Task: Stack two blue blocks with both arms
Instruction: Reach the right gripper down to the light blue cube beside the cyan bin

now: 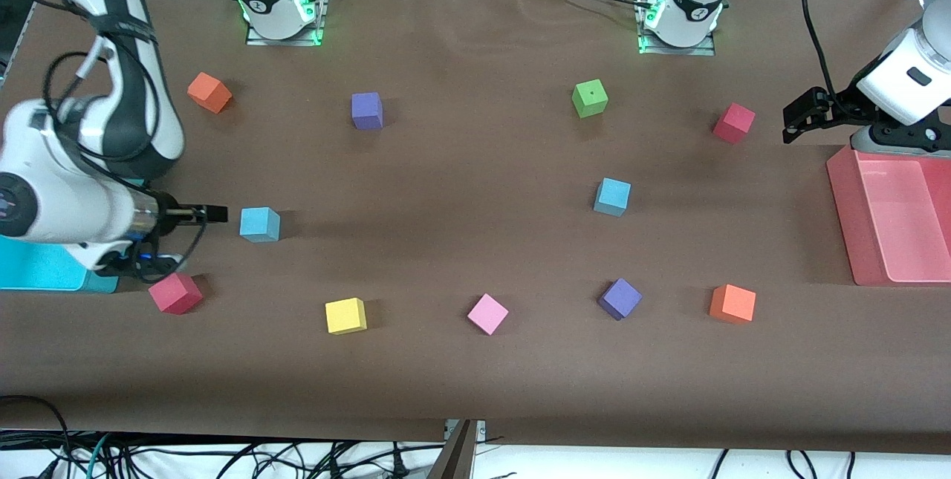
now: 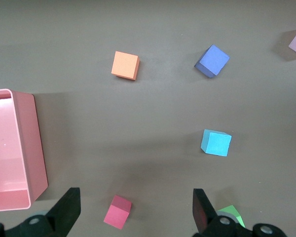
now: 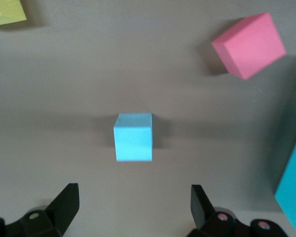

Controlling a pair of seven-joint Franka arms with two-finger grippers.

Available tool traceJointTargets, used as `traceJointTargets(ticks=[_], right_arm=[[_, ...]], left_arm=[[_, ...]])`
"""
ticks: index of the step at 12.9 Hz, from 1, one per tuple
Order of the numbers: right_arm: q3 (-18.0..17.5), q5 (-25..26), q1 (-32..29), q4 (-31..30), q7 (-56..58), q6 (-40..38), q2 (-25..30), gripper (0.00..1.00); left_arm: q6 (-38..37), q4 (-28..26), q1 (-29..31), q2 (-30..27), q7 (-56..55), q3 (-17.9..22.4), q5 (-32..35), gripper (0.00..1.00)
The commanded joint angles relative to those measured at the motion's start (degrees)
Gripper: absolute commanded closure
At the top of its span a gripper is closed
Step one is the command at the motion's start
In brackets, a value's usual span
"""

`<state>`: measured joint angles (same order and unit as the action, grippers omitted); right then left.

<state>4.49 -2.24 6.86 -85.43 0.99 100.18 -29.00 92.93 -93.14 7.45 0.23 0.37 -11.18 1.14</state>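
While nothing is seen inside the pink bin [image 1: 843, 189], both blue blocks [image 1: 259, 224] [image 1: 612, 196] lie apart among scattered cubes; the left gripper [image 2: 135, 210] and right gripper [image 3: 133, 207] are spread wide, unladen.

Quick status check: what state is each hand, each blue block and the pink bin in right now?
Left hand: open, empty, over the table by the pink bin.
Right hand: open, empty, beside a blue block.
Blue block near the right hand: flat on the table, unstacked.
Other blue block: flat on the table, unstacked, alone.
Pink bin: upright, nothing visible inside.
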Motion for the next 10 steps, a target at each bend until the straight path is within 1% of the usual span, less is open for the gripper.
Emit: traceJointTargets(ticks=[1,4,6,10], right_arm=[[-0.1,-0.75,0.78,-1.39,-0.37,5.18,-3.07,0.0],[-0.1,-0.75,0.78,-8.5,-0.37,15.45,-3.7,0.0],[-0.1,-0.75,0.87,-12.2,-0.29,20.12,-3.96,0.0],[-0.18,-0.75,1.31,-14.58,-0.11,21.81,-3.96,0.0]], left_arm=[[-0.64,0.77,0.38,-0.14,0.77,-0.07,-1.14,0.0],[-0.64,0.77,0.38,-0.14,0.77,-0.07,-1.14,0.0],[-0.64,0.77,0.38,-0.05,0.77,-0.16,-1.14,0.0],[-0.73,0.77,0.46,-0.14,0.77,-0.16,-1.14,0.0]])
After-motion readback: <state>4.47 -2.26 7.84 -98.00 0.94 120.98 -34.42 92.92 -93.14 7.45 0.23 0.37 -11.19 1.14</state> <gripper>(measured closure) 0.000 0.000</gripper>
